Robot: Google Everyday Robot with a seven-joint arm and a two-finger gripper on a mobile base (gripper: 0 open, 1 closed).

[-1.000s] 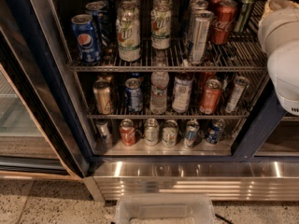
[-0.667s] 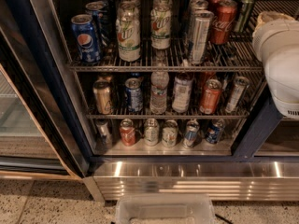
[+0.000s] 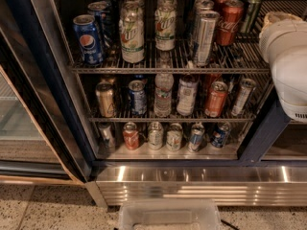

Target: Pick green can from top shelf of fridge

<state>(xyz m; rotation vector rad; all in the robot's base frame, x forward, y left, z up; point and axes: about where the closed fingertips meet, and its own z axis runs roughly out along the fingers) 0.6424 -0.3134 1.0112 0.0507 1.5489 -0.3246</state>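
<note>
hovering | pincer [image 3: 279, 20] at right edge | near green can [image 3: 251, 11] | top shelf [image 3: 168, 67]

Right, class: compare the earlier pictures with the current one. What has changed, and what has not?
The white robot arm, its gripper at the right edge beside the silvery wire top shelf, dropped slightly and edged in toward the shelf. Nothing was taken hold of. The slim dark green can and the other drinks stayed put.

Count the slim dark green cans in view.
1: the green can stands far right on the top shelf, beside the red Coca-Cola can; others may hide behind. The gripper is upper right.
</note>
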